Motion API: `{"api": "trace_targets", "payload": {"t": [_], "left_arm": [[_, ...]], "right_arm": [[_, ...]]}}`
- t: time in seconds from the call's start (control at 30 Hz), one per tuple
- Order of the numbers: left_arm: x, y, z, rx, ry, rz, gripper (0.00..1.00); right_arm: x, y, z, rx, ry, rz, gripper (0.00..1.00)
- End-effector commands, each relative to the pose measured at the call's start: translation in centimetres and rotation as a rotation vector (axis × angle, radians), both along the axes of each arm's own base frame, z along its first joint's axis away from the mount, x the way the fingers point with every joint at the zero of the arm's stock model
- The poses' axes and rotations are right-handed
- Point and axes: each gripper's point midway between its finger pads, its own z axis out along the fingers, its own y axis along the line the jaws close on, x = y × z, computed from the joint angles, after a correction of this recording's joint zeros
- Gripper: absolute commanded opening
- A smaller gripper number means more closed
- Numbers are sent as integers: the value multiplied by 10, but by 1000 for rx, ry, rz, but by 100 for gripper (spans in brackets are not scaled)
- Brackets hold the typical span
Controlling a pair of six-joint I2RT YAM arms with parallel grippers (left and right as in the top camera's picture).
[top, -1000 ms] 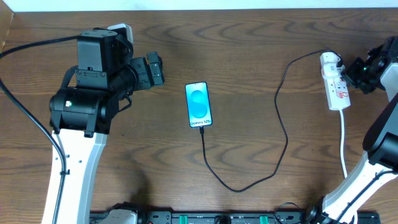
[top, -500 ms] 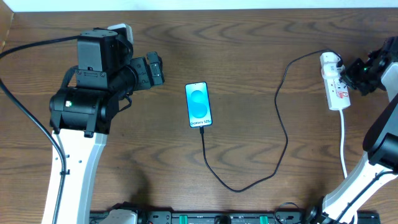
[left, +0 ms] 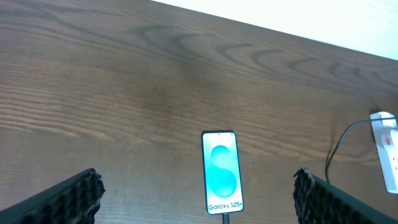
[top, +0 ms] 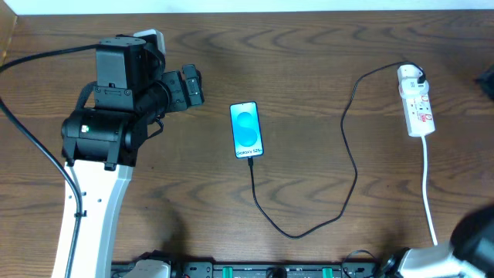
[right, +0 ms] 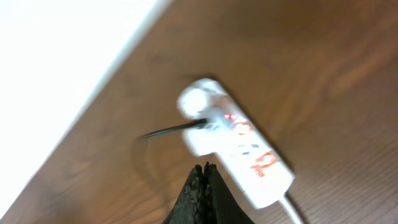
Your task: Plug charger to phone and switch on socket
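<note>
- The left gripper [top: 191,85] is hanging with its fingers [left: 68,198] spread wide and holding nothing. The phone [top: 247,130] is lying flat on the table [top: 309,46] ahead of them, framed between the two pads in the left wrist view and well clear of both.
- The phone's screen is glowing cyan. The charger [top: 351,166] is running out from its bottom edge, the edge nearest the open fingers, so the connector is looking seated. How fully it is seated is too small to tell.
- The cable is looping away from the left fingers and ending in the white plug head [top: 410,75], which is sitting in the end of the socket [top: 417,108].
- The right gripper [right: 203,171] is showing its fingers pressed tightly together, gripping nothing. The socket is lying just beyond their tips, apart from them as far as the blurred right wrist view is showing.
- A small red lamp [right: 229,116] is glowing on the socket beside the plug head, beyond the closed tips, which is suggesting that the switch is already on.
- Judging from this, both steps are looking done: plugging in and switching on. What is remaining is probably only parking the arms, with perhaps a check on the connector's seating.
</note>
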Motion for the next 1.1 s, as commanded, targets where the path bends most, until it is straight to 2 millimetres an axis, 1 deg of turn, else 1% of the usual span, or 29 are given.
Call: {"api": "trace_targets", "payload": {"t": [0.0, 0.03, 0.1, 0.13, 0.17, 0.2, 0.23, 0.3, 0.37, 0.47, 0.57, 0.7, 0.77, 0.83, 0.9, 0.93, 1.0, 1.07], "left_arm": [[0, 2, 1, 15, -6, -2, 99], [0, 2, 1, 15, -6, -2, 99], [0, 2, 1, 15, -6, -2, 99], [0, 2, 1, 15, -6, -2, 99], [0, 2, 1, 15, -6, -1, 99], [0, 2, 1, 15, -6, -2, 99], [0, 2, 1, 15, -6, -2, 99], [0, 2, 1, 15, -6, -2, 99], [0, 2, 1, 15, -6, -2, 99], [0, 2, 1, 15, -6, -2, 99], [0, 2, 1, 15, -6, -2, 99], [0, 2, 1, 15, -6, -2, 99], [0, 2, 1, 15, -6, -2, 99], [0, 2, 1, 15, -6, -2, 99], [0, 2, 1, 15, -6, -2, 99], [0, 2, 1, 15, -6, -2, 99], [0, 2, 1, 15, -6, -2, 99], [0, 2, 1, 15, -6, -2, 99]], "right_arm": [[-26, 64, 54, -90, -81, 204, 3], [-42, 91, 64, -106, -73, 274, 4], [-68, 132, 75, -116, -63, 377, 11], [-82, 149, 78, -109, -53, 413, 18], [-89, 156, 79, -104, -46, 427, 27], [-110, 173, 81, -88, -19, 464, 99], [-127, 183, 82, -77, -1, 484, 99], [-149, 189, 84, -77, 18, 491, 99], [-161, 188, 87, -98, 18, 476, 99], [-169, 188, 90, -114, 15, 467, 99], [-173, 180, 90, -163, 23, 437, 99], [-176, 180, 93, -204, 6, 466, 99], [-175, 180, 96, -251, -32, 490, 99], [-170, 176, 99, -328, -101, 494, 99], [-167, 170, 97, -407, -156, 460, 99], [-165, 167, 92, -479, -221, 434, 99], [-163, 164, 86, -567, -332, 391, 99], [-164, 162, 78, -623, -418, 353, 99]]}}
